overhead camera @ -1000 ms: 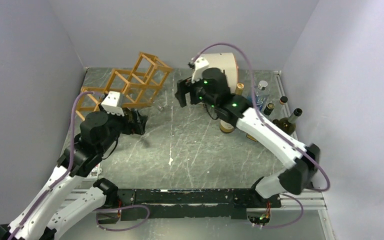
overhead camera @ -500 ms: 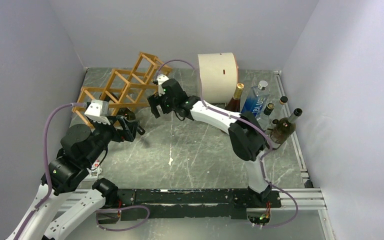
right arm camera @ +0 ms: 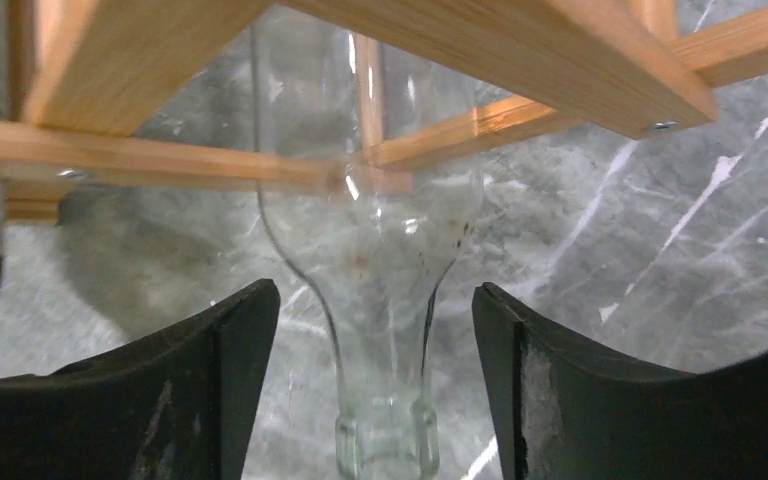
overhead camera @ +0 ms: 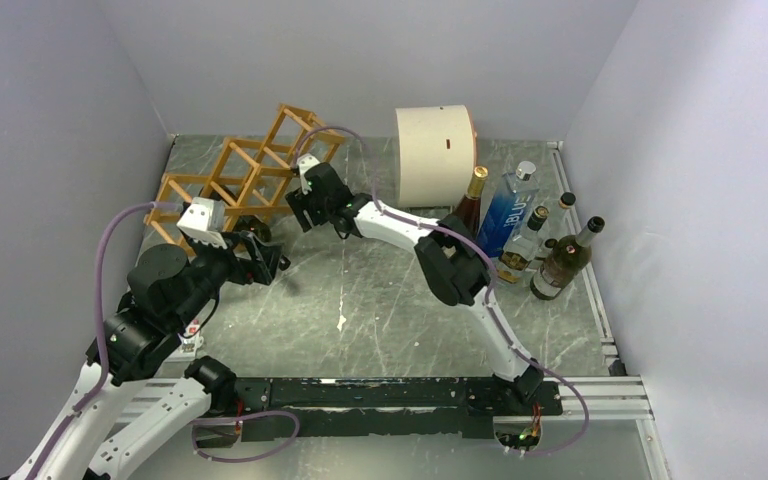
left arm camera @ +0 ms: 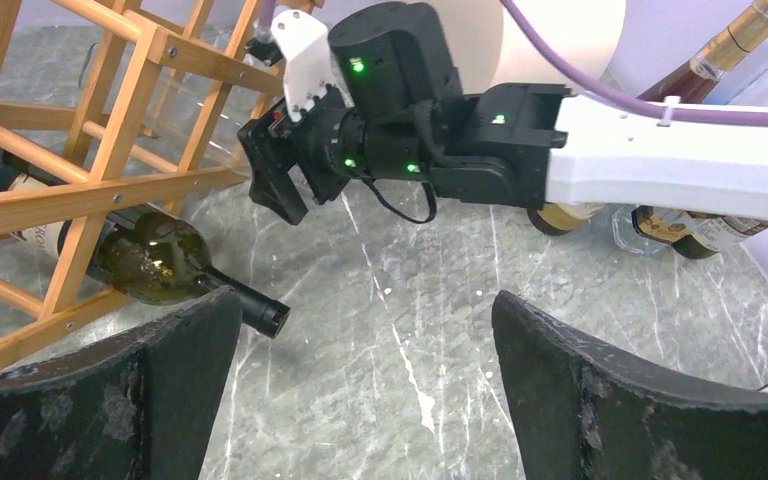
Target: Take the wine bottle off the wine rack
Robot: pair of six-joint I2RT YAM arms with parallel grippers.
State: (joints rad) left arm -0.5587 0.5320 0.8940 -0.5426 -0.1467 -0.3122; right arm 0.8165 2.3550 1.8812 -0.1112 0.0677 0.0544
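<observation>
The orange-brown wooden wine rack [overhead camera: 250,170] stands at the back left; it also shows in the left wrist view [left arm camera: 110,150] and the right wrist view [right arm camera: 520,60]. A clear glass bottle [right arm camera: 375,260] lies in one cell, with its neck between the open fingers of my right gripper [right arm camera: 372,290], which do not touch it. A dark green wine bottle [left arm camera: 160,262] lies in the lowest cell, its neck pointing out over the table. My left gripper [left arm camera: 365,300] is open and empty, above that neck. In the top view, my right gripper [overhead camera: 300,207] is at the rack's front and my left gripper [overhead camera: 265,258] is lower down.
A cream cylindrical drum [overhead camera: 435,150] stands at the back centre. Several upright bottles [overhead camera: 515,225] cluster at the right, near the table's right rail. My right arm [overhead camera: 410,230] stretches across the middle of the grey marbled table [overhead camera: 380,300].
My right arm has swung left from in front of the drum to the rack, and its open fingers now straddle the clear bottle's neck. My left arm has shifted slightly left.
</observation>
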